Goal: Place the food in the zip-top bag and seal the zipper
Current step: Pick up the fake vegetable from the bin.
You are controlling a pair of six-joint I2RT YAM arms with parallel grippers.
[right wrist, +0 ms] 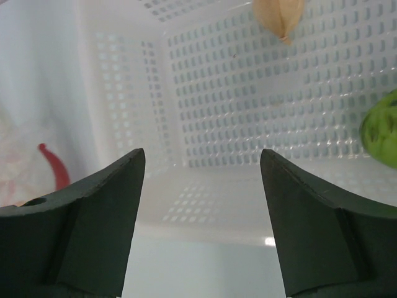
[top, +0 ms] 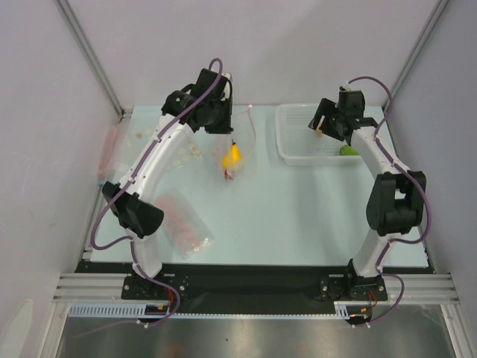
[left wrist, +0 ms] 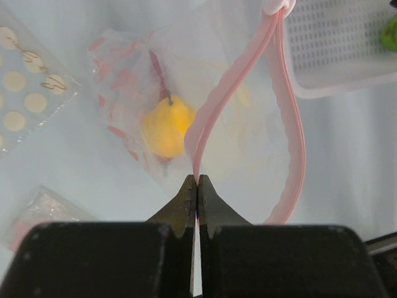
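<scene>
The zip-top bag [left wrist: 242,136] hangs open from my left gripper, its pink zipper [left wrist: 231,87] curling in a loop. My left gripper [left wrist: 197,181] is shut on one end of that strip. Inside the bag lie the yellow pear-like fruit [left wrist: 166,127] and the red chili [left wrist: 160,77]; from above they show at the bag's lower end [top: 233,156]. My right gripper [right wrist: 201,162] stands open and empty over the white basket [right wrist: 236,99]. The beige bulb [right wrist: 279,15] and the green round fruit [right wrist: 379,127] lie in that basket.
A flat packet of pale round pieces [left wrist: 25,93] lies left of the bag, and a packet of pink-red pieces [top: 185,220] lies nearer the left arm's base. The basket [top: 291,138] sits at the back right. Grey walls enclose the table.
</scene>
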